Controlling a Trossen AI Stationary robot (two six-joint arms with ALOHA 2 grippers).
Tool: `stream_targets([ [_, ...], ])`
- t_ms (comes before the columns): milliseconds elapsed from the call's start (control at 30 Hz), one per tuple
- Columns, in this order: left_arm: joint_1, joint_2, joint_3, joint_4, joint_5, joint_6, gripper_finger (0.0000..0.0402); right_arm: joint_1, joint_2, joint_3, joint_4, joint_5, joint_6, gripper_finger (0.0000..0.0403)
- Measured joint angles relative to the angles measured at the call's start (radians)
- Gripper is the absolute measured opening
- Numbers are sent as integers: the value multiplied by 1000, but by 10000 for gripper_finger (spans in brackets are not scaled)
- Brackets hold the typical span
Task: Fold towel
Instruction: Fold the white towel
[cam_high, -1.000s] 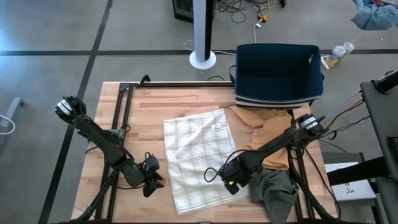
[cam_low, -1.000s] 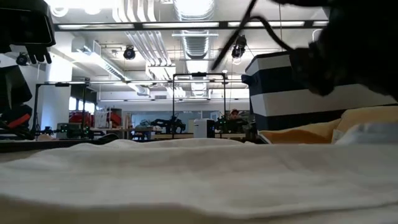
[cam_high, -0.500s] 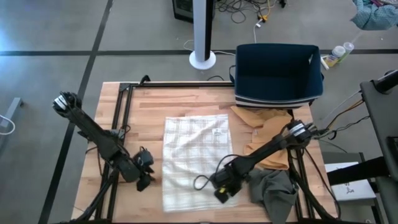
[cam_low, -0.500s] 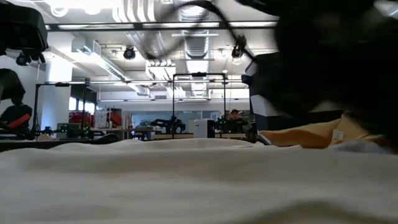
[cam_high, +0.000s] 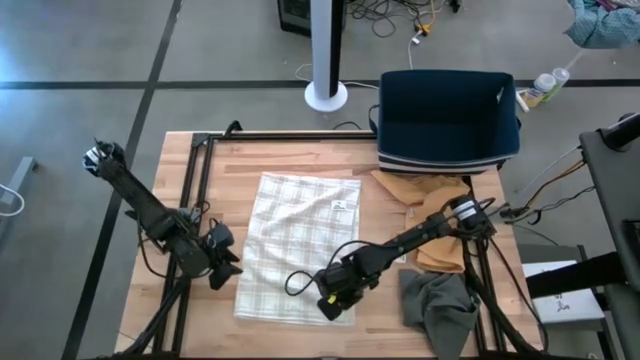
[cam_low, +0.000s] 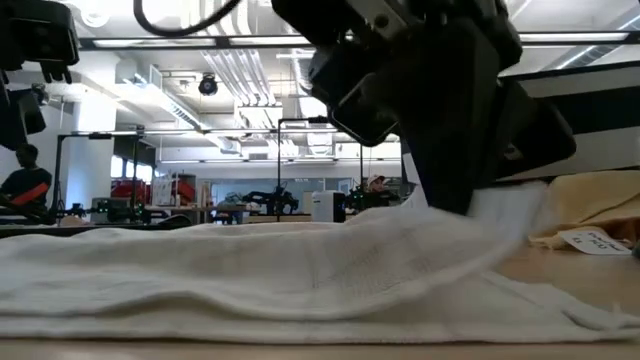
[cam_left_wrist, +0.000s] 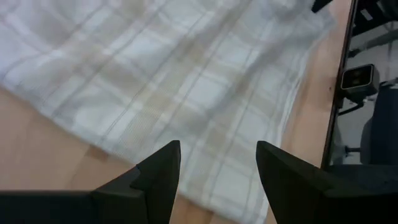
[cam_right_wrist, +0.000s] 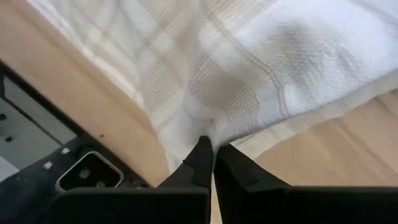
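Hidden and cropped parts around the towel

The right pincer (cam_high: 330, 300) covers the towel (cam_high: 295, 260) corner beneath it in the high view; in the low view its dark body blocks the bin. The grey cloth (cam_high: 440, 310) runs off the high picture's bottom edge. The small tag (cam_high: 342, 205) on the towel is too small to read.

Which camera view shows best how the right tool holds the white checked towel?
The right wrist view: the right tool is shut on the white checked cloth towel, pinching its edge. The high view shows the whole towel but hides the pinch. The low view shows cloth lifted beneath the tool.
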Motion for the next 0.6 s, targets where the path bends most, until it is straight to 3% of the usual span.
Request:
stream_targets([
  [200,0,132,0,166,19,61,203,0,-4,35,6,-51,7,0],
  [367,-5,211,0,227,69,65,203,11,-4,31,-211,-63,-15,0],
  [600,-84,277,12,407,144,47,203,10,-5,28,-201,-64,-30,0],
])
